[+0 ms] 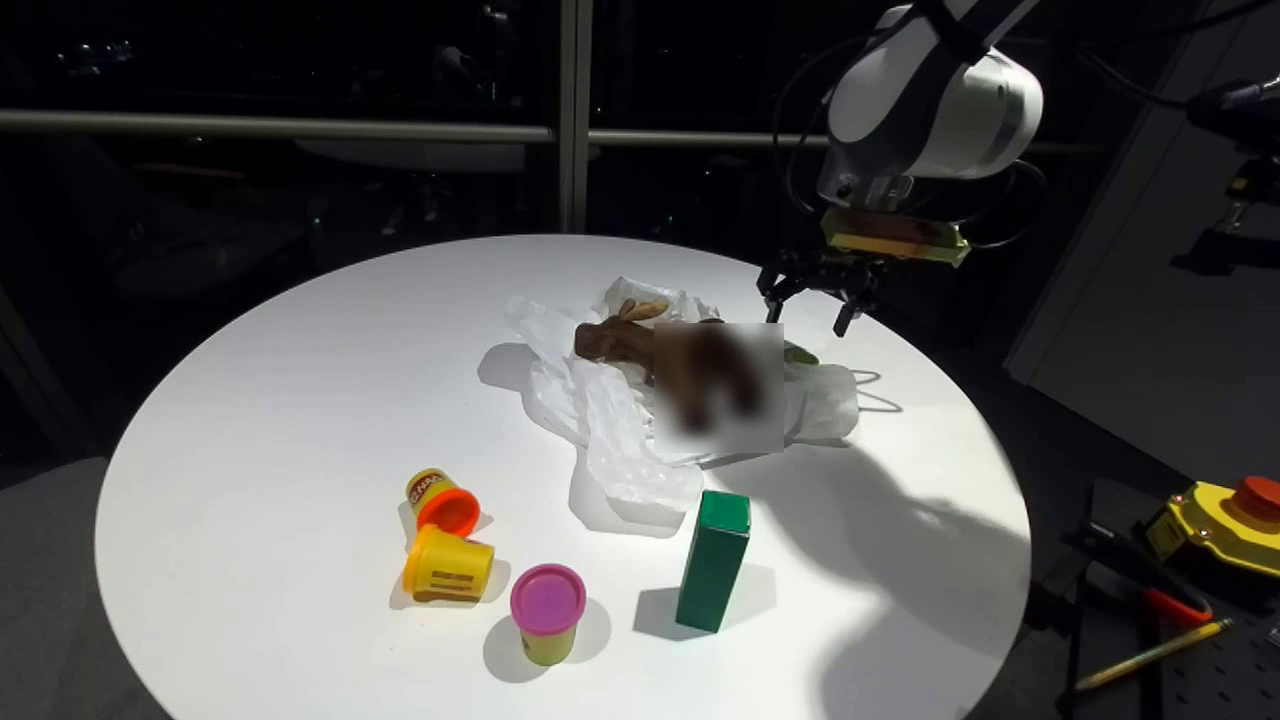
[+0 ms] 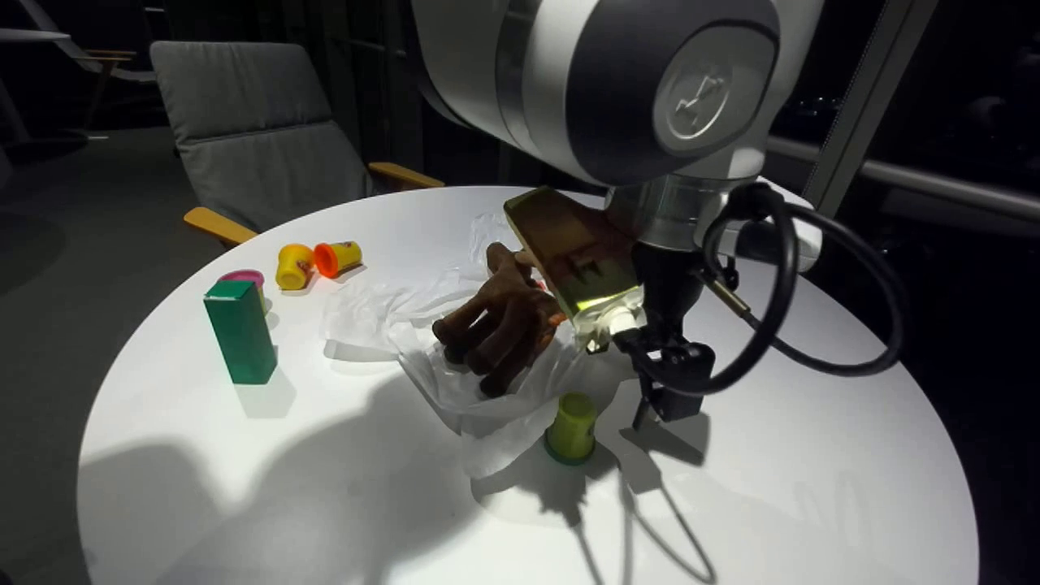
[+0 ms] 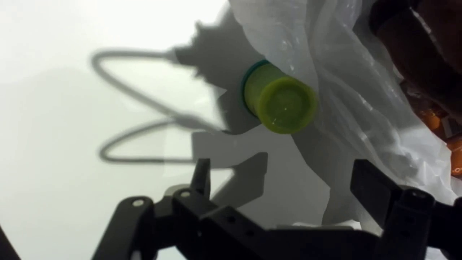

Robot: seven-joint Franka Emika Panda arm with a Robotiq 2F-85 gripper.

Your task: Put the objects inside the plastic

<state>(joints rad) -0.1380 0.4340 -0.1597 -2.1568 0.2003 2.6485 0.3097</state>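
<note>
I'm looking at a brightly lit white table [image 1: 330, 400] set against a mostly dark room, where the windows [image 1: 270, 60] show only faint glints. In an exterior view the green block [image 1: 714, 560] throws grey shadows to both sides, so light reaches it from more than one direction. A square patch of heavy blur there smears over part of the brown plush [image 1: 622, 343]. In both exterior views the robot arm [image 2: 634, 89] lays broad, soft-edged shadows across the table. On my wrist view the upper left washes out to white, looped shadows look fuzzy, the plastic bag [image 3: 346, 90] carries small glints, and the gripper [image 3: 283, 175] is nearly a silhouette.
</note>
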